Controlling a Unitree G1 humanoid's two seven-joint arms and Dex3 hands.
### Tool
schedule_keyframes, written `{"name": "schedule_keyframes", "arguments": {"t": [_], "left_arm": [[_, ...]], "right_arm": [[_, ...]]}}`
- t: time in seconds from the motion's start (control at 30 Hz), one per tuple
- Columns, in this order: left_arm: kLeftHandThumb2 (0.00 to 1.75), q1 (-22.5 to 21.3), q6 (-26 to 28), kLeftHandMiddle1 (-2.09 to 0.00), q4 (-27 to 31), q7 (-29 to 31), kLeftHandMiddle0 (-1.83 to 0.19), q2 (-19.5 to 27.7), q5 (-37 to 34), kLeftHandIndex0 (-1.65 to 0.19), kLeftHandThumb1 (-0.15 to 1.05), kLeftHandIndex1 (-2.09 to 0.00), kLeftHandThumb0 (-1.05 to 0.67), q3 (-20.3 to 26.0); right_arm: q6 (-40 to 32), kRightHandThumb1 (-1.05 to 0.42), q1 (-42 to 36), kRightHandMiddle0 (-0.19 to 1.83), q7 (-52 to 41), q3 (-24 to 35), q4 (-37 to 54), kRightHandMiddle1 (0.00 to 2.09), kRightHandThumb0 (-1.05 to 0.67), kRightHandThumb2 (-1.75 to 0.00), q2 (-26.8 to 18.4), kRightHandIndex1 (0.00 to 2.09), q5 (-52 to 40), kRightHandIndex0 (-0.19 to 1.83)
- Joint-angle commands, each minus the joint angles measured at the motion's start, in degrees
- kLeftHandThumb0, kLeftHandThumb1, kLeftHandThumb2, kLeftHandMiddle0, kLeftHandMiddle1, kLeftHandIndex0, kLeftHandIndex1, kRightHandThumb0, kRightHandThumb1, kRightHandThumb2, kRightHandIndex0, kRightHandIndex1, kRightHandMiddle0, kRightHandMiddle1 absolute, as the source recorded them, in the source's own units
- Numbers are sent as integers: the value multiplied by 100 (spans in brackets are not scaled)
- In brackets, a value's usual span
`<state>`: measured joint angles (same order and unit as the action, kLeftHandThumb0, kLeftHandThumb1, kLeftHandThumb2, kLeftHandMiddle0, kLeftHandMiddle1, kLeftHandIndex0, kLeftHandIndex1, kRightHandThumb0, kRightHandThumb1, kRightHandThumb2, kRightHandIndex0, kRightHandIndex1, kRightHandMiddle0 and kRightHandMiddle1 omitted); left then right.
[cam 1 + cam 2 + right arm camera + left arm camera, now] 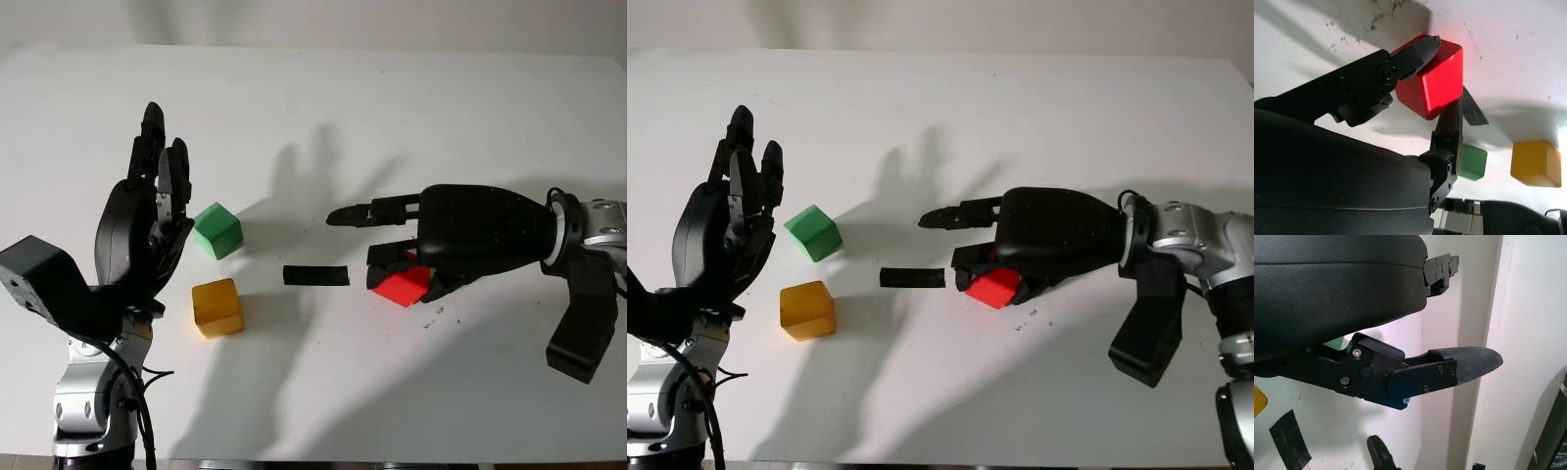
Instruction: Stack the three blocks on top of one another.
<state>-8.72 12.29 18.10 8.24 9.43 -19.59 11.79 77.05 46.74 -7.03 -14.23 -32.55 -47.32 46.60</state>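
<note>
- The right hand (pixel 985 266) reaches in from the right side of the white table (pixel 392 98), its black shell low over the surface and its fingers curled around the red block (pixel 401 286).
- In the right wrist view one finger (pixel 1418 51) presses on one face of the red block (pixel 1432 83) and another finger (pixel 1449 125) presses on the opposite side, so the block is pinched between them.
- A third finger of that hand sticks out straight past the block, pointing toward the middle of the table, touching nothing.
- Whether the red block sits on the table or is just lifted off it cannot be told.
- A short strip of black tape (pixel 315 275) lies flat on the table just beside the red block, between it and the other two blocks.
- The green block (pixel 217 230) sits on the table on the left half, turned at an angle.
- The yellow block (pixel 217 307) sits near the green one, closer to the robot; the two are apart, not touching.
- The left hand (pixel 157 201) is raised above the table's left side, fingers pointing up and away, open and holding nothing; it is just beside the green block in the head views but not touching it.
- None of the three blocks is stacked on another.
</note>
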Motion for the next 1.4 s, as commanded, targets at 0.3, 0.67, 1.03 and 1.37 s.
{"name": "schedule_keyframes", "arguments": {"t": [0.3, 0.67, 1.03, 1.37], "left_arm": [[60, 52, -50, 0, 107, -32, 19, -41, 103, 19, 105, 0, -75, -81], [58, 74, -53, 0, 180, -104, 19, -137, 88, 19, 105, 0, -73, -80], [57, 81, -62, 0, 181, -150, 19, -192, 130, 19, 105, 0, -74, -134], [57, 165, -90, 0, 226, -182, 19, -207, 182, 19, 105, 0, -75, -138]], "right_arm": [[-33, -89, 1005, 46, 457, -191, -238, 141, -40, -5, 352, 5, 225, 23], [-217, -91, 1558, 47, 386, -700, -324, 135, -39, -6, 755, 5, 450, 21], [-363, -96, 1724, 42, 782, -1073, -527, 148, -40, -5, 1091, 5, 859, 20], [-651, -98, 1721, 41, 1486, -1390, -543, 145, -37, -6, 1161, 3, 1358, 16]]}}
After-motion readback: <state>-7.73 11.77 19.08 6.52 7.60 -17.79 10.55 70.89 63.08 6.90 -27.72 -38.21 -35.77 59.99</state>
